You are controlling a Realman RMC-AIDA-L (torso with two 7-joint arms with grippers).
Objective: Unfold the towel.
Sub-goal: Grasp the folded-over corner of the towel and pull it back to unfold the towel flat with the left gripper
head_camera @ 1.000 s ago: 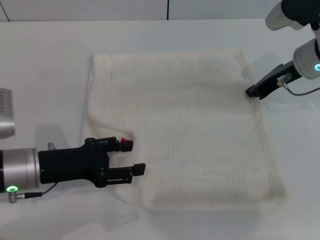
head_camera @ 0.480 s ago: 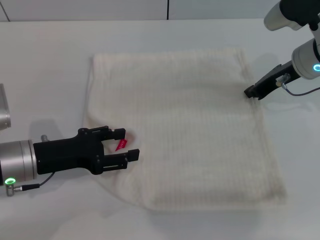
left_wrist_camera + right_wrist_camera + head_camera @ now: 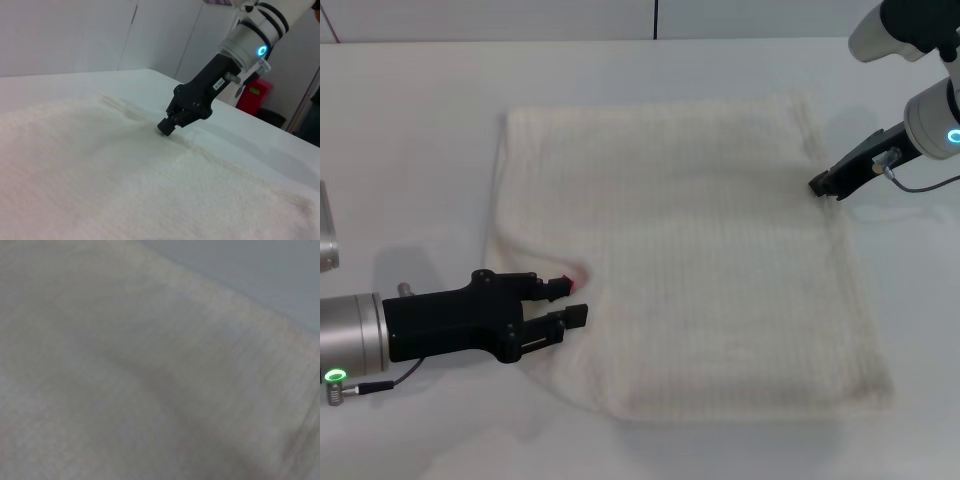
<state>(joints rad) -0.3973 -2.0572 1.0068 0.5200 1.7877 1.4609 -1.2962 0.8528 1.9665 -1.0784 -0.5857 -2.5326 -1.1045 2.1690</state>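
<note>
One large cream-white ribbed cloth towel [image 3: 690, 250], lying flat across the middle of the white worktop [image 3: 410, 130], reaching toward its far edge and right side; near-left corner slightly rumpled. Unchanged in outline since a second ago.

Left black two-fingered gripper [image 3: 570, 300] at that near-left corner, drawn back toward the left edge of the worktop compared with a second ago, when it reached farther over the cloth. Fingers slightly parted, closer together than before, tips resting on the fabric; whether any cloth is pinched cannot be told. Small red tag [image 3: 566, 281] showing at the upper fingertip, partly hidden now.

Right black gripper [image 3: 823, 185] at the towel's far-right edge, tip pressed down on the hem, in the same place as earlier. Fingers appear closed together; grip on cloth not discernible.

No readable writing; two grippers, one towel.
</note>
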